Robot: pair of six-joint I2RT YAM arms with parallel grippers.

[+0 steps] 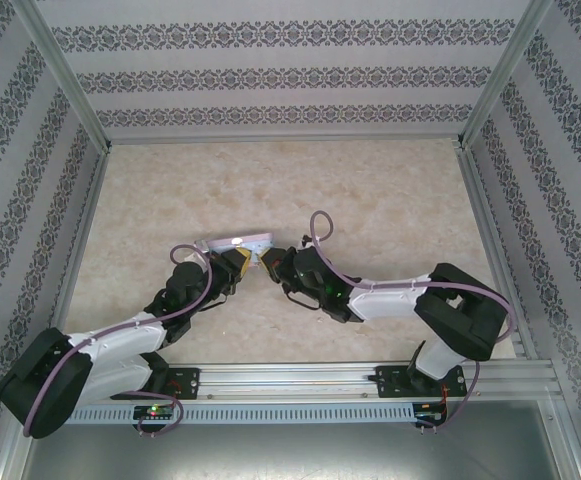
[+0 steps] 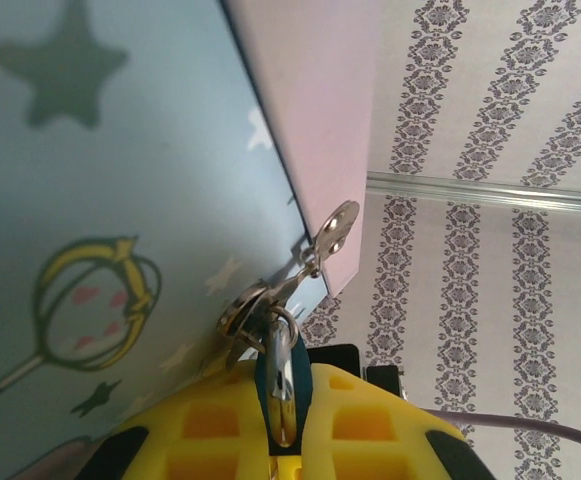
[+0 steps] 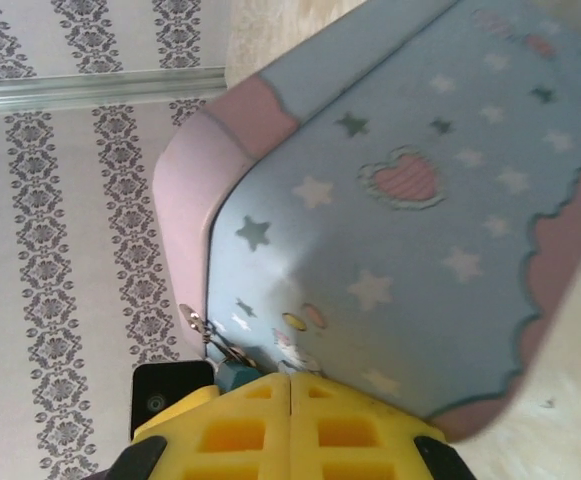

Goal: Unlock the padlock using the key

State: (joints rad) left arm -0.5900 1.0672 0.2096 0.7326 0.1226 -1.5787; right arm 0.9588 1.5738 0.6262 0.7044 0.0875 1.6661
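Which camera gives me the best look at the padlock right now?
Left wrist: the padlock is close up, its teal body between the pads of the left gripper, right by the tin. Right wrist shows a teal corner of it at the tin's edge. From the top it is too small to make out.

The tin [image 1: 238, 241] lies behind the left tool [image 1: 240, 265] and right tool [image 1: 268, 262], padlock [image 2: 266, 385] at its near edge.
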